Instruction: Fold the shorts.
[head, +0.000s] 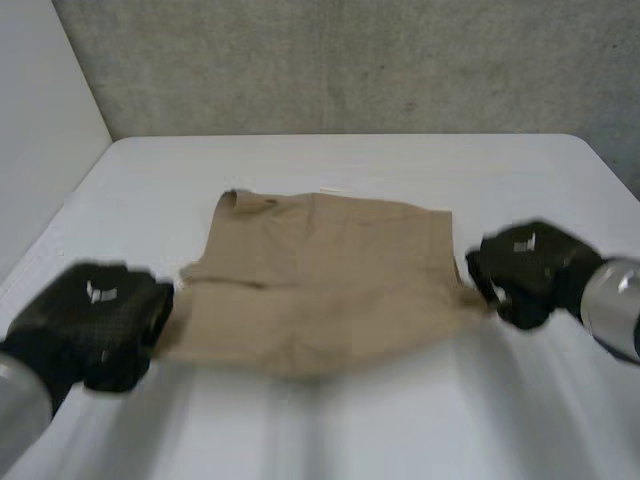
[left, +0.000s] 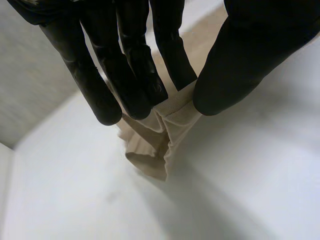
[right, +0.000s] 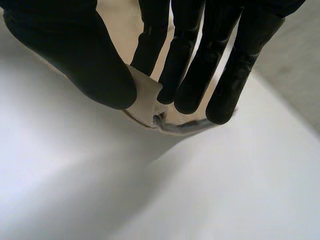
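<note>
Tan shorts (head: 320, 275) lie spread across the middle of the white table (head: 330, 430). My left hand (head: 100, 320) is at the shorts' near left corner. In the left wrist view its fingers (left: 125, 75) and thumb pinch a bunched fold of the tan cloth (left: 160, 135), which hangs a little off the table. My right hand (head: 525, 270) is at the near right corner. There its thumb (right: 95, 75) and fingers press a small piece of the cloth (right: 147, 97) between them, with the hem curling under the fingertips.
A grey wall (head: 350, 60) rises behind the table's far edge and a pale wall (head: 40, 130) stands at the left. Bare table lies in front of the shorts and behind them.
</note>
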